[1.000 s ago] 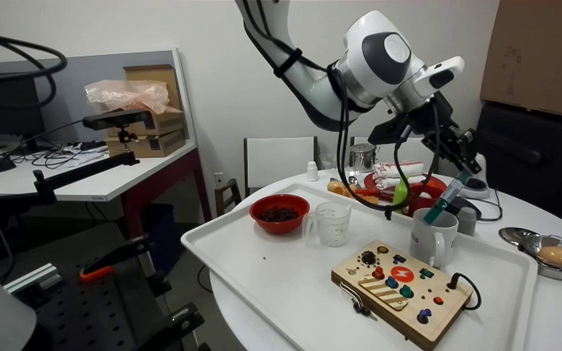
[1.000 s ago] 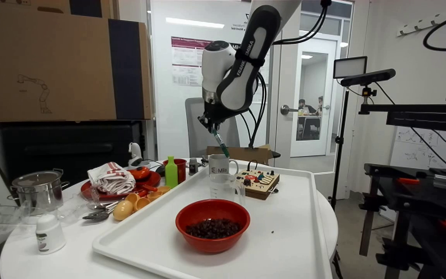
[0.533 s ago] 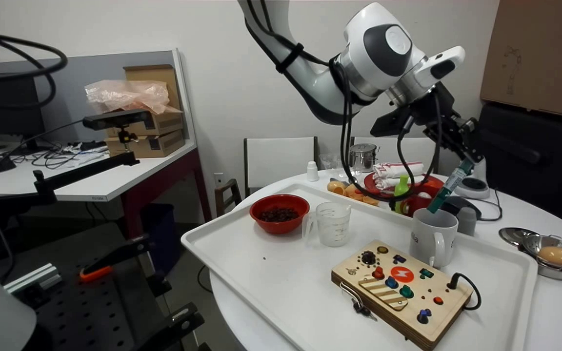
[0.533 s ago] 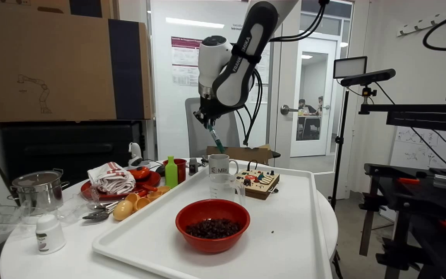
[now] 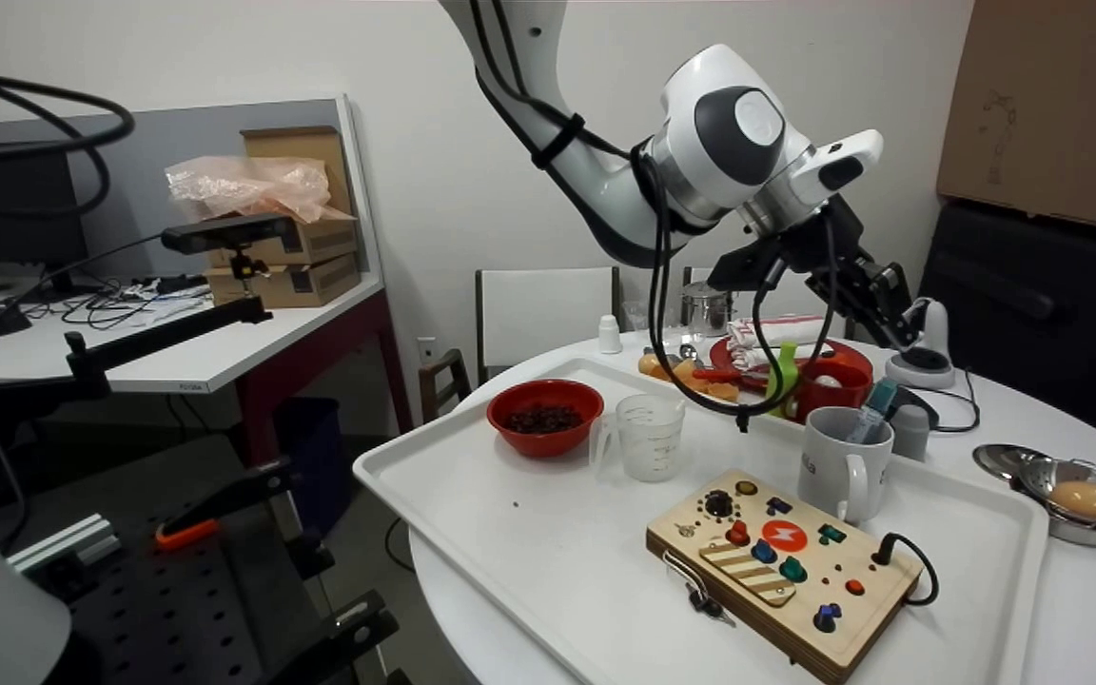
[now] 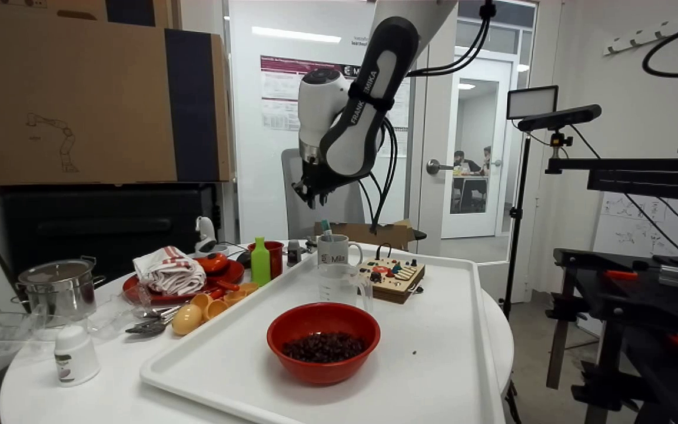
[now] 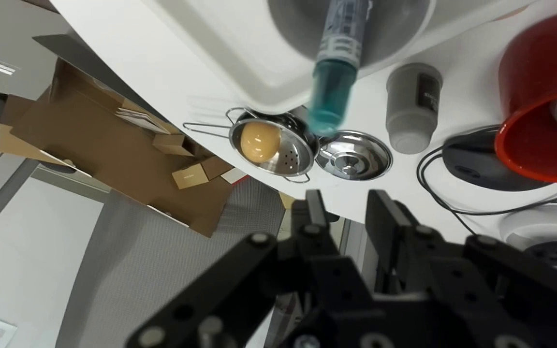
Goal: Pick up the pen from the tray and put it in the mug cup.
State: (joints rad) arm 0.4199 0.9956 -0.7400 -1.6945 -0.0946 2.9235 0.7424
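My gripper (image 7: 346, 203) has its fingers apart, with free air between them and the pen (image 6: 327, 230). The mug cup (image 5: 829, 466) stands on the tray (image 5: 529, 542), close to the tray's edge and the wooden box (image 5: 781, 590). Unlike half a second ago, the pen is out of my grip and leans inside the mug cup, top poking out. The mug cup's side hides the pen's low end, and the wrist view cuts off both
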